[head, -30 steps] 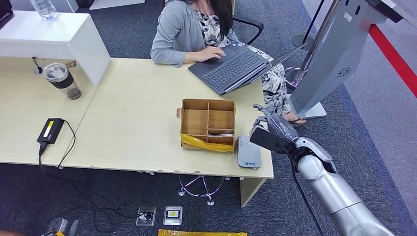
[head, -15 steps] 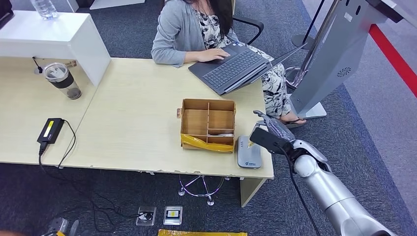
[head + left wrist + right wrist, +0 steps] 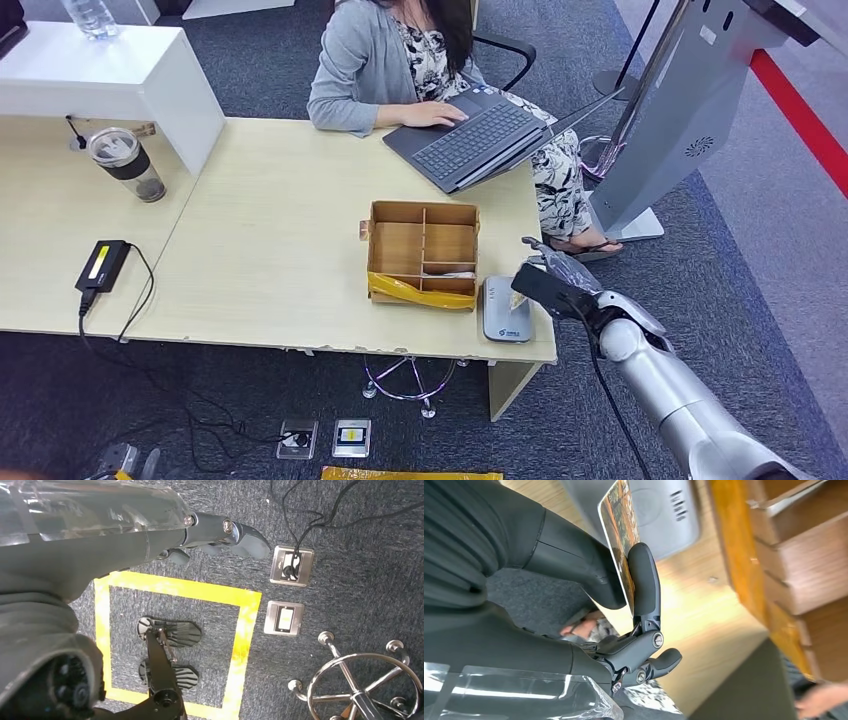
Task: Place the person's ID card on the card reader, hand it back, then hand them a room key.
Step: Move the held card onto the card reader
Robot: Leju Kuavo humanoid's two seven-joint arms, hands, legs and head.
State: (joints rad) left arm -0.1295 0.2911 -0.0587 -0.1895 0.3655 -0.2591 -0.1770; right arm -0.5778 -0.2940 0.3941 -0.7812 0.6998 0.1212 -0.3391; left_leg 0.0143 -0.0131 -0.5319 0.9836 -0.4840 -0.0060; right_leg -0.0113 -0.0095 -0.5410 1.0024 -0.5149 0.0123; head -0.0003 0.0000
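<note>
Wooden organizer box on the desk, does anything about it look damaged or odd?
Yes. The wooden organizer box has yellow tape wrapped unevenly along its near edge, wrinkled and sagging, like a makeshift repair. It otherwise sits square on the desk, beside the grey card reader.

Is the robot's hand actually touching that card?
Touching. The right wrist view shows the card pinched between the right hand's thumb and a finger.

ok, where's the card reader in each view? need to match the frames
Head view: the card reader lies flat near the desk's front right corner, beside the wooden box.
Left wrist view: not in it; this camera looks at the floor.
Right wrist view: the card reader is partly behind the ID card pinched in the right hand.
Shared landmark: the wooden box.
</note>
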